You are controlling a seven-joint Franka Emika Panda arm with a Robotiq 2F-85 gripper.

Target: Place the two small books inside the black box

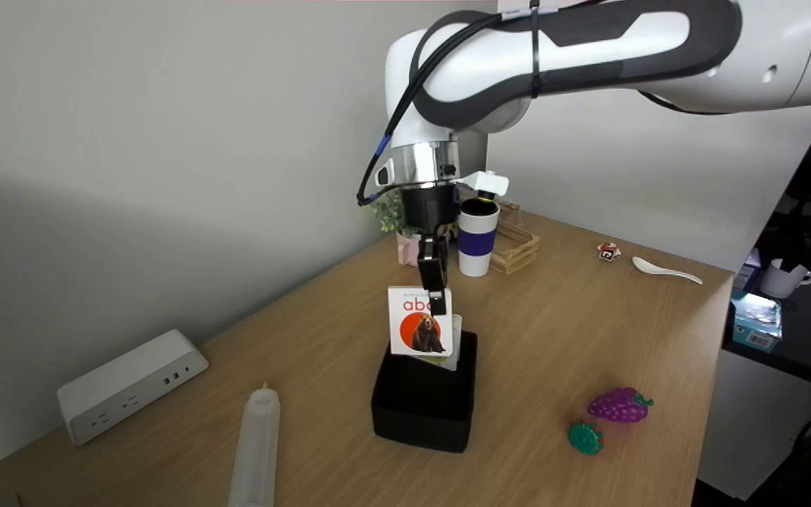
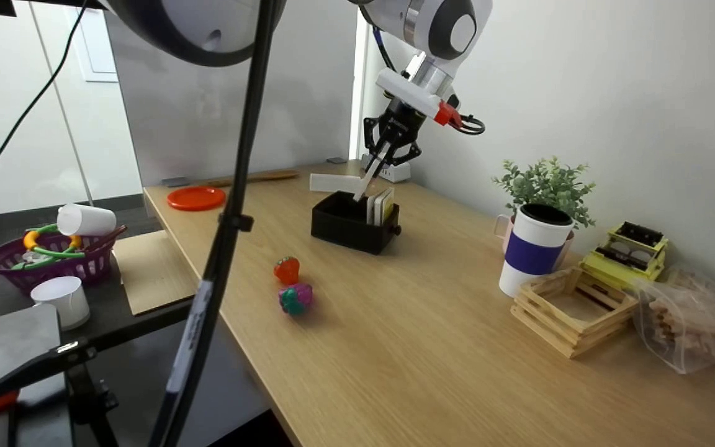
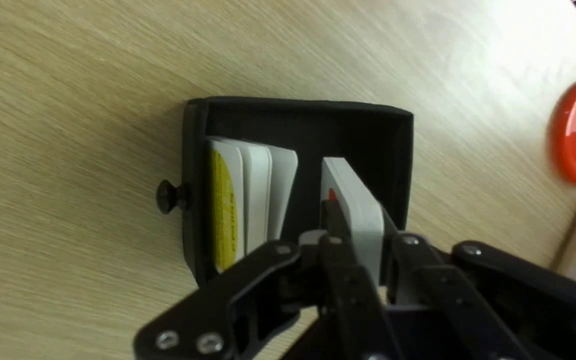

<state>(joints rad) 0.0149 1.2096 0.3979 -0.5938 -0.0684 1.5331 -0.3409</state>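
The arm (image 1: 588,56) reaches in over the desk (image 1: 546,338) from the right in an exterior view, bends at the wrist and points its fingers (image 1: 437,303) downward. The fingers are closed on the red book (image 1: 412,324), one against each face, with only its thickness between them. The red book is tilted over the opening of the box (image 1: 419,426); I cannot tell whether its lower edge is below the rim. The white book (image 3: 253,195) stands inside the box, next to the side that bears the knob (image 3: 168,196), its boards slightly fanned.

The box sits between the desk's wall edge and open edge. Near the open edge: grapes (image 1: 619,405) and strawberry (image 2: 287,270), side by side. Near the wall edge: power strip (image 1: 131,384), plant (image 2: 544,189), cup (image 2: 532,249) and crate (image 2: 545,321). Toward the corners at opposite ends of the open edge: red plate (image 2: 196,197) and spoon (image 1: 656,268). Beyond the open edge, a purple basket (image 2: 53,273) rests on a dark surface (image 2: 106,304).
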